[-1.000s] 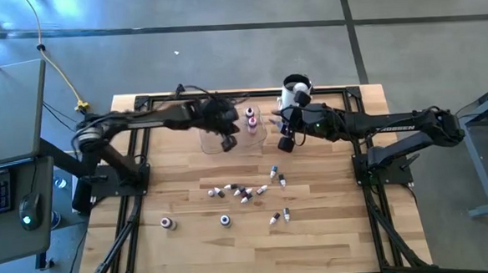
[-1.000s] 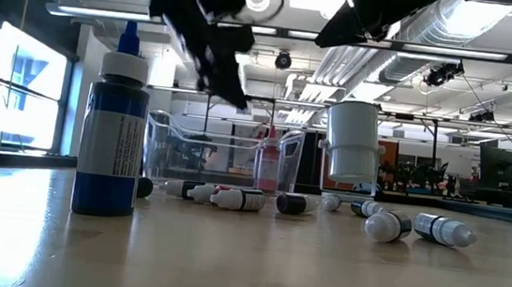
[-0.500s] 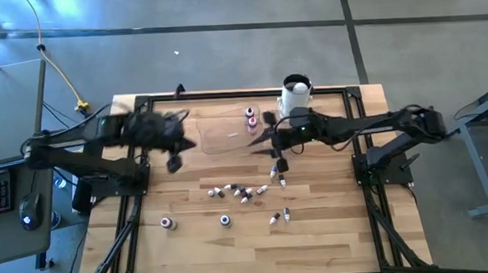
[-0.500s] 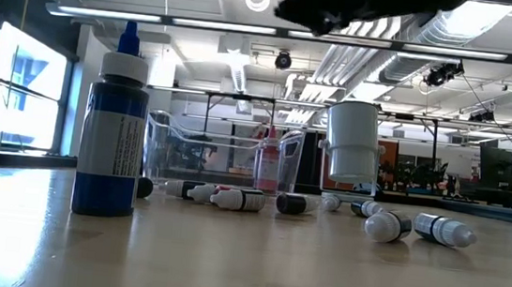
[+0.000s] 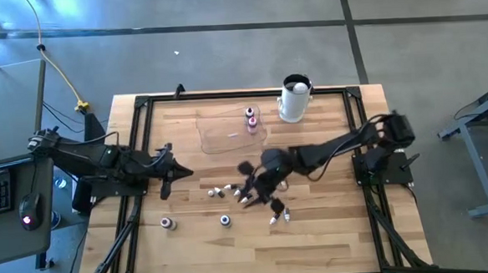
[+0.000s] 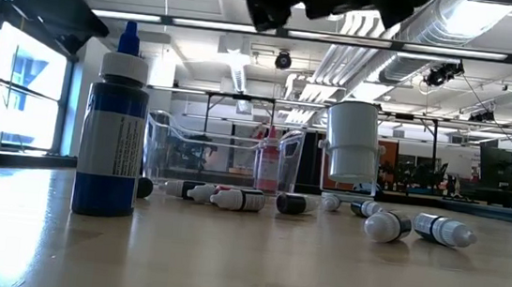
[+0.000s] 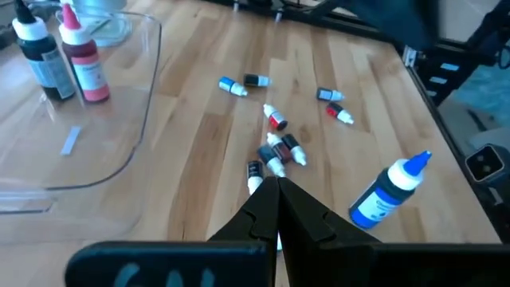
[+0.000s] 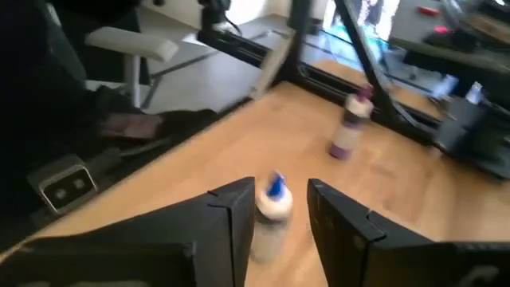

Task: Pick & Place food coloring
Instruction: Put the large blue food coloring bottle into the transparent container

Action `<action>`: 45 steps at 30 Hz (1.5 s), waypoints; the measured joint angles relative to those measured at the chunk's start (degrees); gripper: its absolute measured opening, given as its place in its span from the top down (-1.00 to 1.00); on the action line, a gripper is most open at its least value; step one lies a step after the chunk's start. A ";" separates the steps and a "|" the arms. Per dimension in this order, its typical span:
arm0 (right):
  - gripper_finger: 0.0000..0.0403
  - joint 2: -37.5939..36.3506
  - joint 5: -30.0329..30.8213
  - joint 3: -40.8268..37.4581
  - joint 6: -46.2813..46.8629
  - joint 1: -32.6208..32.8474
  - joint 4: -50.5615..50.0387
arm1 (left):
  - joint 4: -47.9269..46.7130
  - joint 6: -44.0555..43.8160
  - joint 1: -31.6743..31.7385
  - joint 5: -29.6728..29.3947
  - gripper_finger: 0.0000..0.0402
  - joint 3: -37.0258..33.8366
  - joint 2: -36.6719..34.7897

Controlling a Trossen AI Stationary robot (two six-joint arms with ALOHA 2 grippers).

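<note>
from above, the right gripper [image 5: 248, 185] hangs over the cluster of small food coloring bottles [image 5: 234, 192] near the middle of the table [image 5: 333, 232]; the left gripper [image 5: 166, 178] waits near the left edge. two bottles stand in a clear tray [image 5: 230, 133] toward the back edge.

at table height, a blue bottle [image 6: 114, 130] stands near the camera and the others lie behind.

the left wrist shows its fingers [image 7: 256, 209] pressed together, empty.

the right wrist shows its fingers [image 8: 233, 209] apart, a blue-tipped bottle [image 8: 269, 217] on the table beyond them, not between them. closing now would not touch it.
</note>
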 joint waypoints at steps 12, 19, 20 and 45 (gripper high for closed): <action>0.02 12.91 0.25 12.12 0.12 2.69 0.34 | 0.32 -1.39 0.02 0.17 1.00 0.00 -0.05; -0.15 18.26 0.34 14.36 0.46 2.52 3.47 | 0.26 -1.39 0.04 0.22 1.00 0.00 -0.03; -0.15 18.85 0.18 14.32 0.79 2.39 4.16 | 0.24 -1.39 0.04 0.22 1.00 0.00 -0.03; 0.01 23.69 -6.39 14.30 9.83 -0.12 10.46 | 0.29 -1.44 0.06 0.26 1.00 0.02 -0.03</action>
